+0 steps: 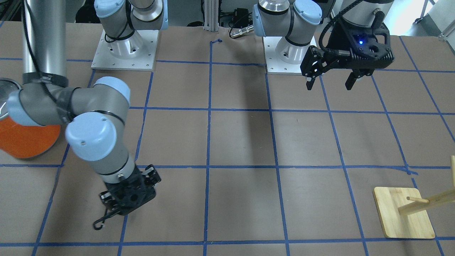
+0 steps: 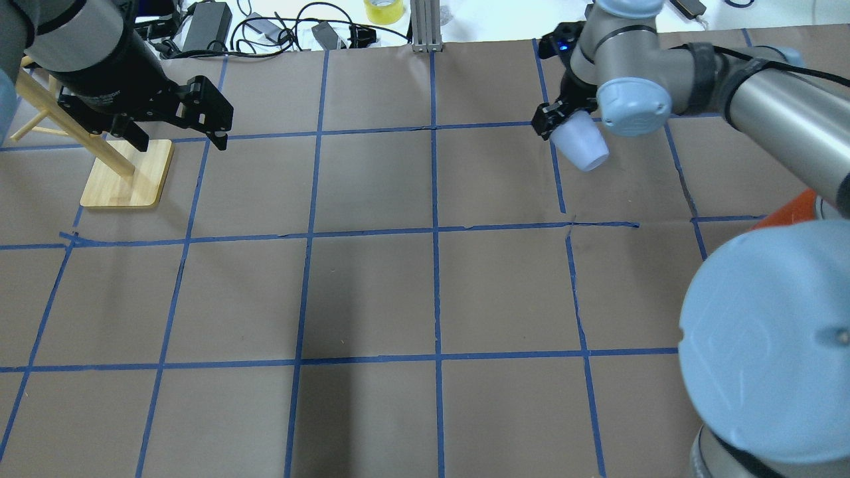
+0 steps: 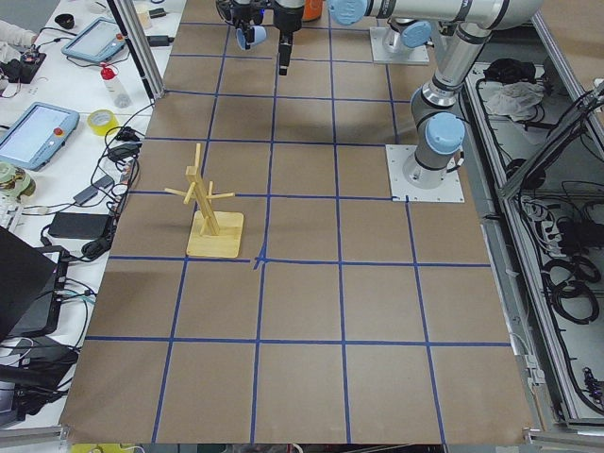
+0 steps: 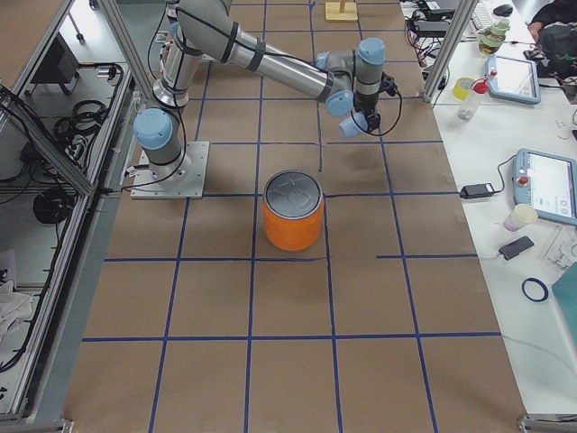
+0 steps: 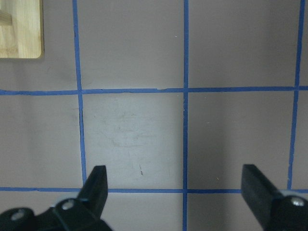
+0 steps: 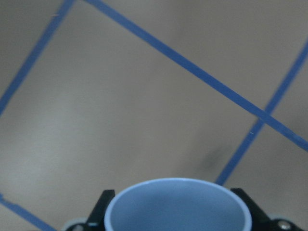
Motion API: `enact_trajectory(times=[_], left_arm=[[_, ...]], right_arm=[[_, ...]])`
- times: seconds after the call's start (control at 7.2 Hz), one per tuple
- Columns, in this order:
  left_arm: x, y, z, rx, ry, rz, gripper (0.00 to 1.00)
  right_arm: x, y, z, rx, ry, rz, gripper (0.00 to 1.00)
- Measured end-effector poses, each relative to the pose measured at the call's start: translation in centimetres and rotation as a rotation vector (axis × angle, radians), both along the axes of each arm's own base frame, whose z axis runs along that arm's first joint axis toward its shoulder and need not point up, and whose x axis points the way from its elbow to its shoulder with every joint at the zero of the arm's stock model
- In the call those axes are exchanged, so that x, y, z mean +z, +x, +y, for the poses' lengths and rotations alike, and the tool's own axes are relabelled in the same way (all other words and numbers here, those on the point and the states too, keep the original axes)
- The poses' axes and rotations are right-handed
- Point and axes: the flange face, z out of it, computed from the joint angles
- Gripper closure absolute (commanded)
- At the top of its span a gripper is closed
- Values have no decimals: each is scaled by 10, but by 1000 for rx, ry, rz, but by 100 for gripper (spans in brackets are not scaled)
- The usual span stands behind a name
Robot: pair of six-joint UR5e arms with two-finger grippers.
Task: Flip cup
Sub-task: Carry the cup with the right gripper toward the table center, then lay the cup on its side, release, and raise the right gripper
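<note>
My right gripper (image 2: 564, 126) is shut on the cup (image 2: 582, 147), a small pale blue-white tumbler, and holds it tilted above the table at the far right. The cup's open rim (image 6: 178, 204) fills the bottom of the right wrist view, with a finger on each side. It also shows in the exterior right view (image 4: 352, 124). In the front-facing view the right gripper (image 1: 119, 204) hides the cup. My left gripper (image 2: 176, 116) is open and empty above the table beside the wooden rack. In its wrist view, the gripper (image 5: 175, 185) has bare paper between its jaws.
A wooden peg rack (image 2: 126, 176) stands on its base at the far left. It also shows in the front-facing view (image 1: 403, 211). A large orange cylinder with a silver top (image 4: 293, 221) stands close to the robot on its right side. Blue tape lines grid the brown paper.
</note>
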Motion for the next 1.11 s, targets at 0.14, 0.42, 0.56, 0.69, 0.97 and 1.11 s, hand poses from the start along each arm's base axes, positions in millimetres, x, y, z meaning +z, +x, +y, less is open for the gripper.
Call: enact_trajectory(times=[0.14, 0.42, 0.56, 0.69, 0.97, 1.11], left_arm=[[0, 0, 0, 0, 0, 0, 0], [1, 0, 0, 0, -2, 0, 0], [1, 0, 0, 0, -2, 0, 0], [1, 0, 0, 0, -3, 0, 0], [1, 0, 0, -1, -3, 0, 0], [1, 0, 0, -1, -3, 0, 0]], right_arm=[[1, 49, 14, 176, -30, 9, 35], [-16, 127, 38, 532, -113, 29, 33], [-39, 163, 44, 679, -183, 31, 34], [-61, 191, 51, 769, -230, 28, 37], [-88, 214, 64, 840, -225, 15, 26], [-93, 217, 68, 860, -210, 13, 0]])
